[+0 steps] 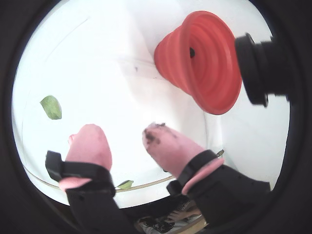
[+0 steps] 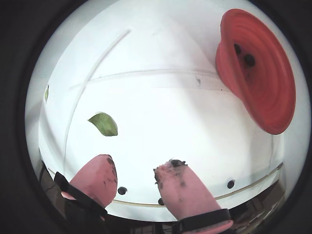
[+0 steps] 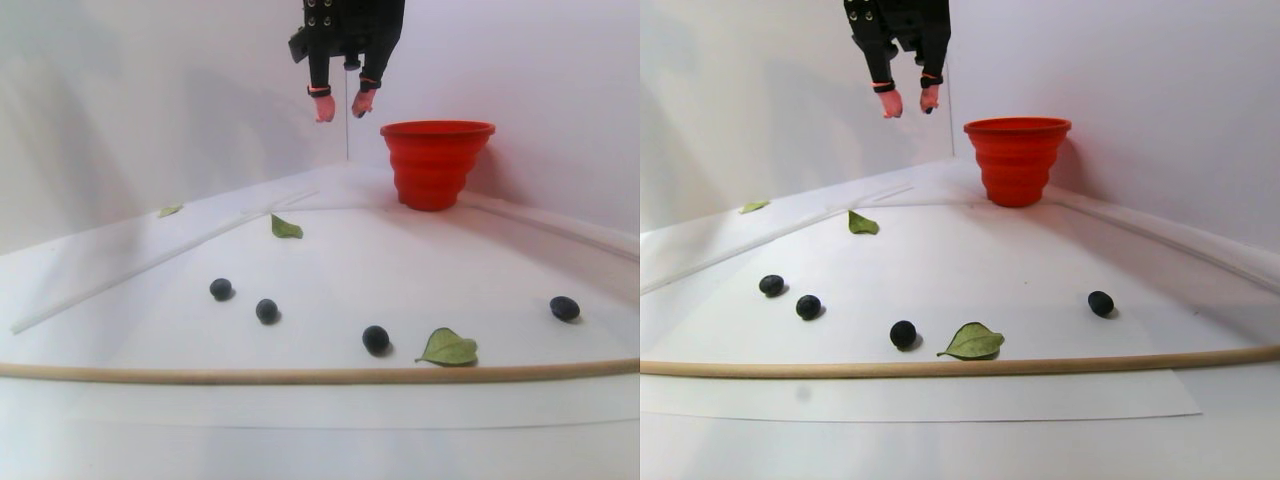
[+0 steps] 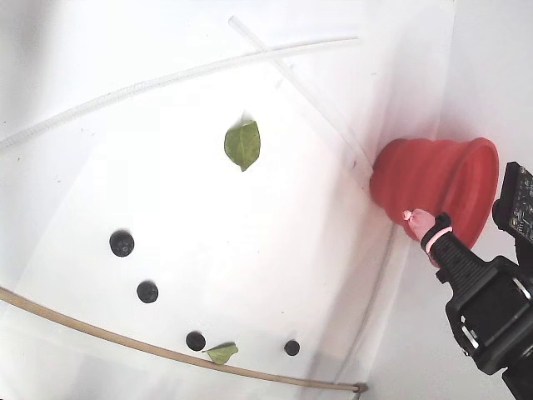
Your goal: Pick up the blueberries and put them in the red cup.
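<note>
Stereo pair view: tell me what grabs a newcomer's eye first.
The red cup stands out most, upright at the back by the wall. Above and left of it hangs the gripper, its pink fingers apart and empty. Four dark blueberries lie scattered on the white table in front, among green leaves.

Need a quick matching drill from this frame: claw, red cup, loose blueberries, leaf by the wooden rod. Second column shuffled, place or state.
Things:
1. claw
2. red cup
3. loose blueberries
4. leaf by the wooden rod

Places or states:
A. four on the white surface
B. upright by the back wall
C. open, empty, raised beside the cup
D. lying next to a berry

Pairs: 1-C, 2-B, 3-A, 4-D
</note>
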`<state>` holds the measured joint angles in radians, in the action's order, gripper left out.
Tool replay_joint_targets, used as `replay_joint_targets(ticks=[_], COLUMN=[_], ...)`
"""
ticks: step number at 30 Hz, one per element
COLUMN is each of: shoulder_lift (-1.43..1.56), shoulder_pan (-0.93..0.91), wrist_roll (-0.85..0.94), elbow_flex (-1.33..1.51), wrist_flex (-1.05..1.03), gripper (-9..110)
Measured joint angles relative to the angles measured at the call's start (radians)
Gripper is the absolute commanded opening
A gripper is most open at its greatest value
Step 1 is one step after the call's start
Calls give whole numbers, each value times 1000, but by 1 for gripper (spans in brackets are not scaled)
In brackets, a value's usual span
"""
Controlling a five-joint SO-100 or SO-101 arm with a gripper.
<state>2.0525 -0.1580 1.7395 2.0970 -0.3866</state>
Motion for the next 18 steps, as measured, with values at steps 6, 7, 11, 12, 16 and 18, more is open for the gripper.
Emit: replay_joint_targets(ticks=[6, 7, 11, 12, 16, 18], shoulder_lift=[25, 35, 51, 54, 78, 86], shoulder_pan=[44, 51, 67, 74, 98, 109], wrist_roll=[8, 11, 25, 26, 37, 43], elbow_flex=[20, 29, 48, 52, 81, 100], wrist_flex=[-28, -32, -57, -61, -72, -72], gripper=[15, 15, 15, 15, 15, 15])
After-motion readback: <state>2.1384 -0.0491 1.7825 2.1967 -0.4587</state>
